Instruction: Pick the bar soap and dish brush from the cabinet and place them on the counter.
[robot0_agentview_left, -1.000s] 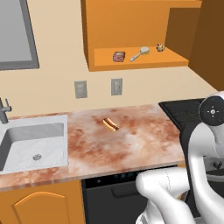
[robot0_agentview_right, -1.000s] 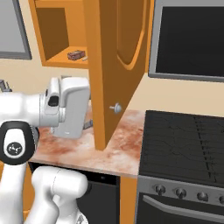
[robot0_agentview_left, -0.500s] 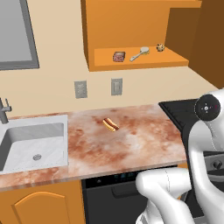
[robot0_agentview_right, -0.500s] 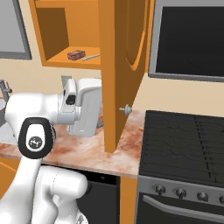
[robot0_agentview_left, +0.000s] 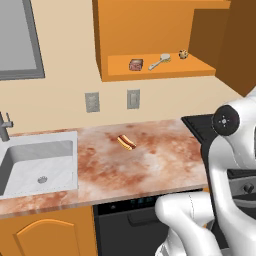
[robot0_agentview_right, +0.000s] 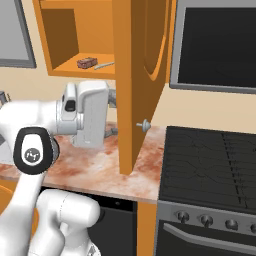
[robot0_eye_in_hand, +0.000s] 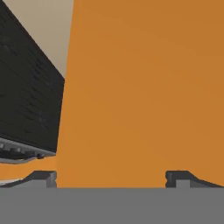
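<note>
Left base view, reading left to right: the white sink (robot0_agentview_left: 37, 170) is set into the counter (robot0_agentview_left: 150, 170), a hot dog (robot0_agentview_left: 126, 143) lies on the marble near the back wall, and above it the cabinet (robot0_agentview_left: 150, 45) stands open. On its shelf you see the bar soap (robot0_agentview_left: 135, 64), then the dish brush (robot0_agentview_left: 159, 62) just beside it, then a small speckled round item (robot0_agentview_left: 183, 54) farther right. None of the three has shifted over the last second; both task items remain uncollected.

Right base view: the cabinet door (robot0_agentview_right: 137, 80) has swung further open across the last second, its silver knob (robot0_agentview_right: 143, 125) now pointing toward the stovetop (robot0_agentview_right: 210, 160). The arm has travelled right with it, so that the hand sits just behind the door's lower edge.

Hand view: the claw (robot0_eye_in_hand: 111, 178) is spread wide with nothing between its tips, facing the door's flat orange face at close range.

Judgement: the door-opening step looks nearly finished. Your next move is probably to back the hand clear of the door and raise it to the shelf, taking the soap or brush first. Watch the door edge as you swing round.
</note>
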